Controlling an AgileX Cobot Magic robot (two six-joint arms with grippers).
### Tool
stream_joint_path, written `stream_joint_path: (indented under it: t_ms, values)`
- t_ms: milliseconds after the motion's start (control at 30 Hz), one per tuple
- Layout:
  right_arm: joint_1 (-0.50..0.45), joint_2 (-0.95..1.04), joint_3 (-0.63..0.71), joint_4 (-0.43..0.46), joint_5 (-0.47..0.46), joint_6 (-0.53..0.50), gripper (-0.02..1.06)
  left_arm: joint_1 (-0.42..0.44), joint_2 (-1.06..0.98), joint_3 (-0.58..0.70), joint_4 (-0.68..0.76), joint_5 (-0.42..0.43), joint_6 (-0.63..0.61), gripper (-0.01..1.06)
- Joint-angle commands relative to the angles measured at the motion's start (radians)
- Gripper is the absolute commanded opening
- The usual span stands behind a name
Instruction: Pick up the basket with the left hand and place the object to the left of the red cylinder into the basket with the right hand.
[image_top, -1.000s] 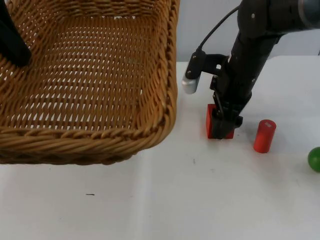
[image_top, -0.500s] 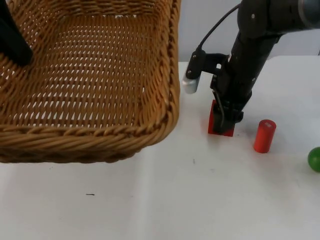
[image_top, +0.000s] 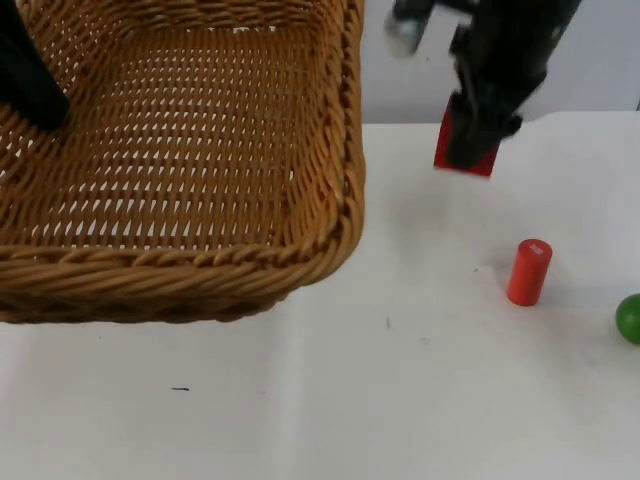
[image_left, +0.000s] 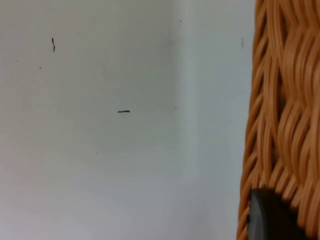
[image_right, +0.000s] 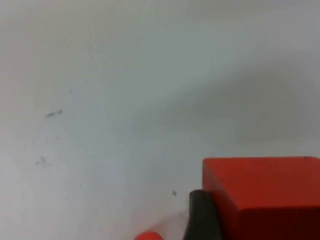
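While our left gripper (image_top: 25, 85) grips the basket (image_top: 200, 260), our right gripper (image_top: 478, 140) grips the red block (image_top: 465, 152) above the table (image_top: 400, 400), near its far edge.

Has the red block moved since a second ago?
Yes. The red block, shut in the right gripper, has risen off the table, now well up and back from the red cylinder it stood beside.

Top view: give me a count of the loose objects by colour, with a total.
Red: 2, the red block lifted in the right claw and the red cylinder on the table.
Green: 1, the green ball.
Tan: 1, the wicker basket.
Total: 4.
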Motion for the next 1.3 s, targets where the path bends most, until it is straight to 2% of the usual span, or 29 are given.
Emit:
stream_joint_path:
  t_ms: [0, 300, 567, 1267]
  values:
    - [0.005, -0.075, -0.005, 0.002, 0.032, 0.013, 0.0, -0.005, -0.015, 0.0, -0.037, 0.001, -0.007, 0.0]
    - [0.005, -0.27, -0.005, 0.002, 0.058, 0.013, 0.0, -0.005, -0.015, 0.0, -0.037, 0.001, -0.007, 0.0]
    - [0.005, -0.399, -0.005, 0.069, 0.085, 0.035, 0.0, -0.005, -0.015, 0.0, -0.037, -0.001, -0.007, 0.0]
    - [0.007, -0.419, -0.005, 0.082, 0.084, 0.049, 0.0, -0.005, -0.015, 0.0, -0.035, -0.003, 0.004, 0.0]
